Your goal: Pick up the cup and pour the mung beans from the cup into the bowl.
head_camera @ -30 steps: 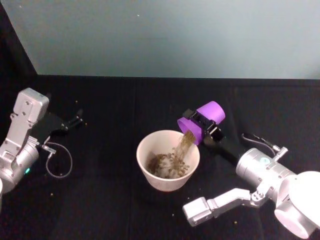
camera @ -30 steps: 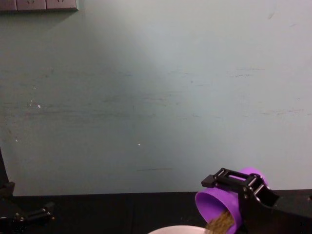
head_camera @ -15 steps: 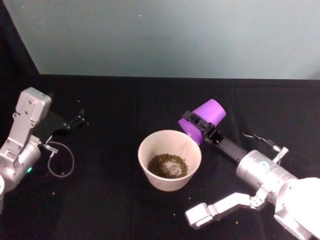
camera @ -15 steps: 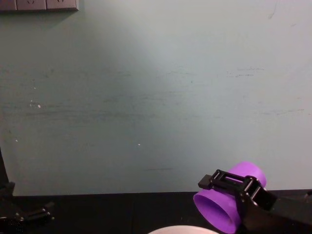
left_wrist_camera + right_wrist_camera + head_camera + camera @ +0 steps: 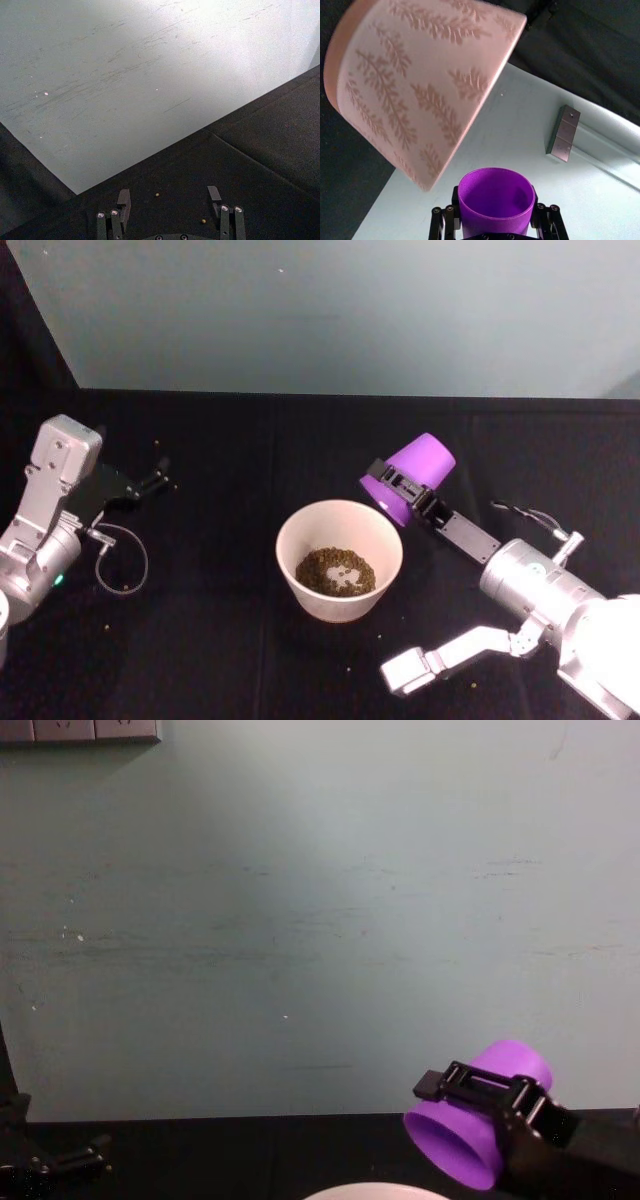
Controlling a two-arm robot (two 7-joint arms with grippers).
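The purple cup hangs tipped on its side just beyond the bowl's right rim, mouth facing down toward the bowl. My right gripper is shut on the cup around its body. In the right wrist view the cup looks hollow inside. The pale pinkish bowl stands on the black table and holds a heap of mung beans. In the right wrist view the bowl carries a fern pattern on its wall. My left gripper rests open at the far left, with nothing between its fingers.
A thin cable loop lies by the left arm. A few stray beans dot the black cloth. A pale green wall closes off the table's far edge, with sockets high on it.
The stream of beans from the cup has stopped and the heap in the bowl has settled. The cup has risen slightly and drawn back from the rim. The left arm has stayed still.
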